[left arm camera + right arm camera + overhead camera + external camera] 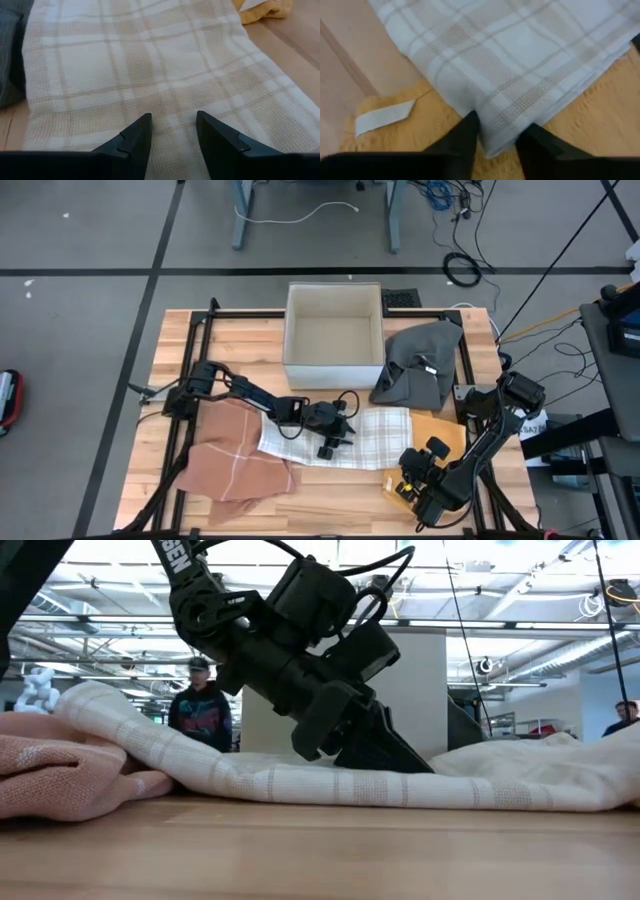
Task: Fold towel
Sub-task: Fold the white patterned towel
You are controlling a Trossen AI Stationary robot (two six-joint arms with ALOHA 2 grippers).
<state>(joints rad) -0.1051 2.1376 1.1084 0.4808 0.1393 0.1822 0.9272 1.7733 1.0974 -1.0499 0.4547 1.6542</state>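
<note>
We've got the left gripper [333,442] parted on the plaid towel [375,435], the right gripper [497,137] closing near its corner, hemmed in by pink [240,455], grey [418,360] and yellow cloths [440,430].

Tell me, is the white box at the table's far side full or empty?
Empty: the high view shows the white box with only its bare floor inside.

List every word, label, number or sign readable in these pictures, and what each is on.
"SEN": white letters, cut off, on the arm in the low view.
White tag on the yellow cloth: no print visible.
Person's shirt design: too small to read.
Nothing else readable.
</note>
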